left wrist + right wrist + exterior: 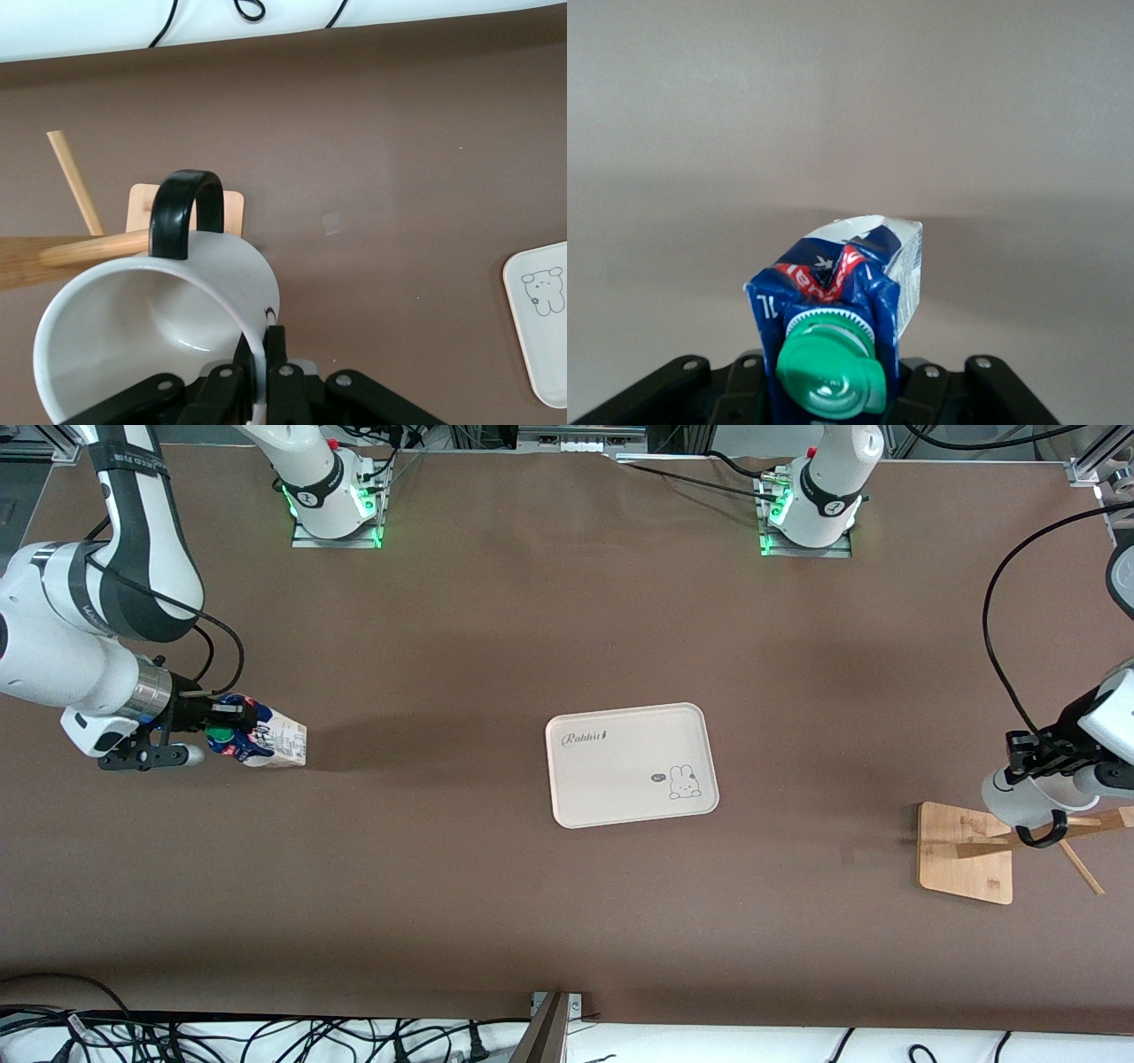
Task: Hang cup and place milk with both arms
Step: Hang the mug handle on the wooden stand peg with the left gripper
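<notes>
Front view shows the brown table (pixel 496 629) with both arms' bases along its upper edge. The right arm (pixel 97 629) reaches down at its own end of the table; the left arm (pixel 1107 726) comes in at the other end.

The cream tray (pixel 631 764), printed with a small rabbit, lies flat near the middle of the table, well apart from both grippers and with nothing on it.

The wooden rack (pixel 966 852) sits toward the left arm's end, nearer the front camera than the tray: a flat square base with slanted wooden pegs rising from it.

The milk (pixel 262 737) is upright, green cap toward the right gripper (pixel 208 717), which pinches the carton at its dark blue gable top. In the right wrist view the cap (pixel 829 373) sits right between the black fingers. Whether the carton's lower side touches the table or hangs just above it is hard to say.

The left gripper (pixel 1032 755) is over the rack, its jaws clamped on the rim of the cup (pixel 151 345). In the left wrist view the cup's mouth faces the camera, and its black handle (pixel 183 212) appears looped around a wooden peg (pixel 93 249), though the contact itself is not clear.
</notes>
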Controlling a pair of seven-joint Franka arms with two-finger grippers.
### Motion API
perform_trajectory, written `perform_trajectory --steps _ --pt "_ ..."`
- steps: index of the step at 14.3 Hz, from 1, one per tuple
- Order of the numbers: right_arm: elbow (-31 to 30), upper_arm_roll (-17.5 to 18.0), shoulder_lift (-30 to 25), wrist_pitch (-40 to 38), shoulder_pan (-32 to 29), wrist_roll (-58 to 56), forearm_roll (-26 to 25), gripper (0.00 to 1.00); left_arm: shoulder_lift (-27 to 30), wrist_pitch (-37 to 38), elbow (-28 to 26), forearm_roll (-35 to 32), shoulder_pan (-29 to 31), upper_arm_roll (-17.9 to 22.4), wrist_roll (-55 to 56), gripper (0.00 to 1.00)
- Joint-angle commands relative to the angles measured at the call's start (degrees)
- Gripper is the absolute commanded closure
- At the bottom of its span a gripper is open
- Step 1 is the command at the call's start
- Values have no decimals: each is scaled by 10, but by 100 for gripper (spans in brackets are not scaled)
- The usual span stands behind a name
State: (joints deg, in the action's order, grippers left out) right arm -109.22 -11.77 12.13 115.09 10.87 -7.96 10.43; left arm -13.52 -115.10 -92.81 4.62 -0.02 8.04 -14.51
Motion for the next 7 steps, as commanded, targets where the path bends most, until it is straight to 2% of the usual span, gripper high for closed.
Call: perform_trajectory --steps 1,6,7 --pt "-48 3 -17 46 -1 -5 12 79 -6 8 22 7 5 14 -50 100" --pt "-91 3 -15 102 -1 -9 22 79 -17 8 20 5 22 37 -109 100" --pt "-92 3 -14 101 -1 -10 28 79 -19 8 18 4 25 38 -118 82"
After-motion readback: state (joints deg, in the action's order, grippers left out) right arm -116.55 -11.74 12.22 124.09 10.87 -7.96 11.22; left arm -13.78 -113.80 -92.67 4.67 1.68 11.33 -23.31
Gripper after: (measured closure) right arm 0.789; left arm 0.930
